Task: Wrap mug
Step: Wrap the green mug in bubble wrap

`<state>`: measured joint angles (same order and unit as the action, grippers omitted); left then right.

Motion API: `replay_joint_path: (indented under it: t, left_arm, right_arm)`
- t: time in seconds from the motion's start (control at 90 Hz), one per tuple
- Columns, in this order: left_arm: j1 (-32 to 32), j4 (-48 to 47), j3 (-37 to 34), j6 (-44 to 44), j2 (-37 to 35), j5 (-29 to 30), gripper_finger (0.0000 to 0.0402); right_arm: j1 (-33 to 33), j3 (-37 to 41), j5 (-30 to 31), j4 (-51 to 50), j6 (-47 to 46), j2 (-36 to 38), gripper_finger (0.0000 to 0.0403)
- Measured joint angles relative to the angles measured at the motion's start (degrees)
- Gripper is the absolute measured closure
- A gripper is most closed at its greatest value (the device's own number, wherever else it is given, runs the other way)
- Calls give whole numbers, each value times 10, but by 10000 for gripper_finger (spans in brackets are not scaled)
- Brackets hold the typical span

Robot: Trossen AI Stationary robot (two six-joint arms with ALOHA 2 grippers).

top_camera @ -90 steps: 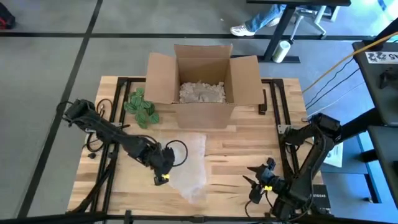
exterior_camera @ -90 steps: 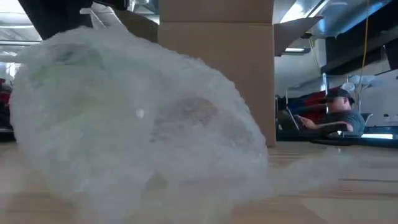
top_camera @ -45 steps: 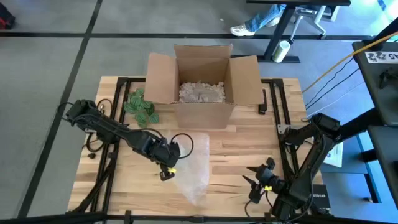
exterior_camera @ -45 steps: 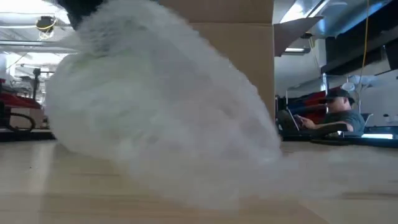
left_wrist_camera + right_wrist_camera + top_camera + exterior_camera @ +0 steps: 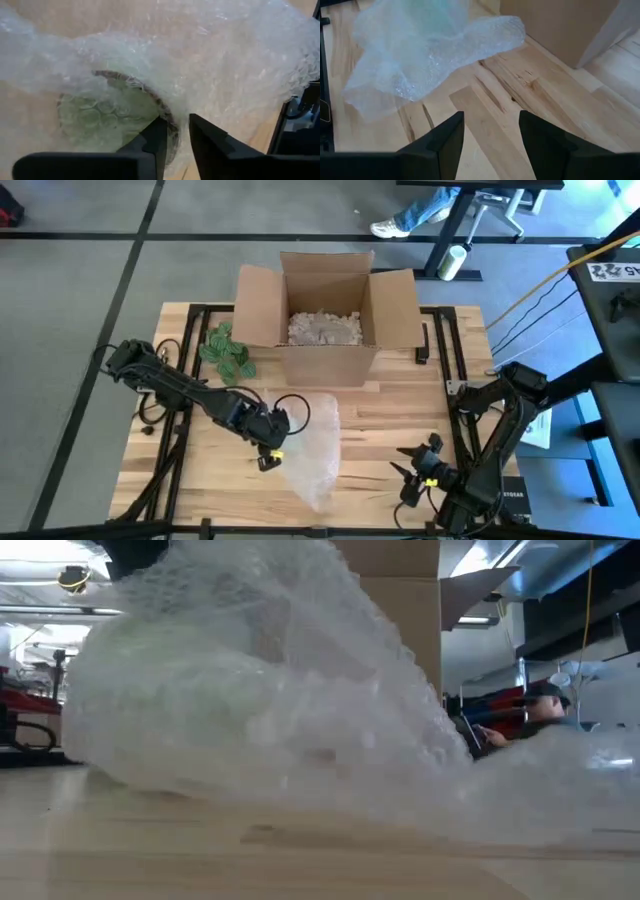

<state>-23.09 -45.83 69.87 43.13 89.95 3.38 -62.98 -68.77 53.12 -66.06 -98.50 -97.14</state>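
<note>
My left claw (image 5: 175,137) pinches the mug (image 5: 115,117) rim through bubble wrap (image 5: 308,452); wrapping looks half done, the far sheet loose. My right claw (image 5: 487,132) waits spread, near-right.

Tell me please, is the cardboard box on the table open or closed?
Open. In the high view the cardboard box has its flaps spread outward, and pale packing filler shows inside it.

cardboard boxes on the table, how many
1. The open cardboard box stands at the table's far edge, centred, with packing filler inside and green leaves lying beside it on the left arm's side. The bubble wrap could hide small things, not a box.
</note>
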Motion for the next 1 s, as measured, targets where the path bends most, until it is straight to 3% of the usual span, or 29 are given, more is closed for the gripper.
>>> replay_joint_path:
  t: [0.8,1.0]
  left_arm:
    - [2,63,9,-48,0,-3,331]
    - [-9,80,46,-113,-6,69,331]
  right_arm:
    - [0,66,15,79,-9,0,226]
    - [31,66,21,79,-13,0,226]
